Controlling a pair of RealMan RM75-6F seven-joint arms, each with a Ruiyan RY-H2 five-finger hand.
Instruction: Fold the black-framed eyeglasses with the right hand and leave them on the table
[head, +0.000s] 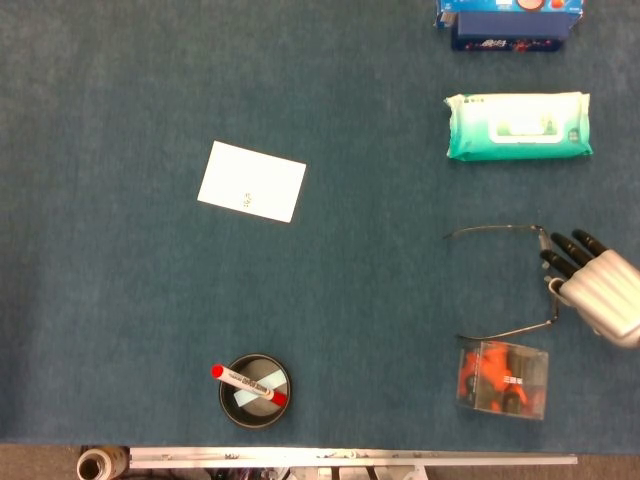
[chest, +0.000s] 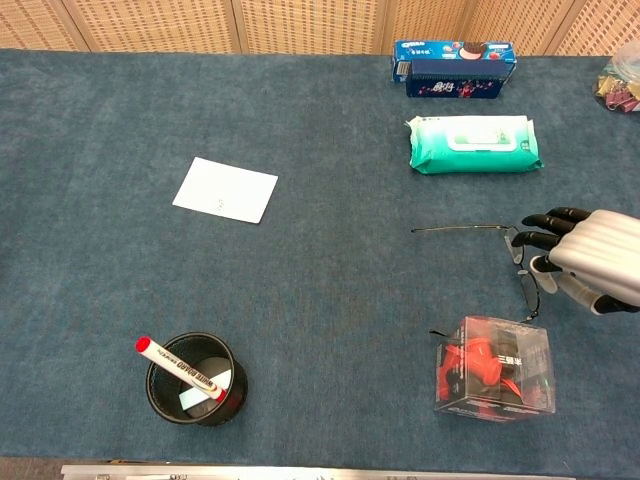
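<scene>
Right robot hand (head: 597, 289) (chest: 592, 257): at the right edge of the desk (head: 120, 320) (chest: 330, 130), silver back facing up, dark fingers (head: 562, 251) (chest: 545, 228) held apart and pointing left, tips over the front of the glasses; holding nothing; contact with the frame cannot be told. Left robot hand: outside both views.

Glasses (head: 546, 277) (chest: 523, 268): black-framed, unfolded, lying flat near the right edge of the desk, just beside the fingertips. Lens front running toward the near edge, both arms stretched out to the left; far arm a thin line in the open, near arm ending close to the plastic box.

Plastic box (head: 503, 378) (chest: 494, 366): clear, with orange-red contents, toward the near right corner of the desk, just on the near side of the glasses.

Pack of wipes (head: 518, 126) (chest: 473, 144): green and white, flat, on the far side of the glasses, well apart from them.

Cookie box (head: 508, 20) (chest: 455, 66): blue, at the far edge of the desk, beyond the wipes.

Sheet of paper (head: 251, 181) (chest: 225, 189): white, slightly turned, left of the middle of the desk.

Cup (head: 254, 391) (chest: 194, 378): black, round, near the near edge on the left side, holding a red-capped marker (head: 247, 385) (chest: 182, 368) laid slanting across the rim, plus a pale item inside.
</scene>
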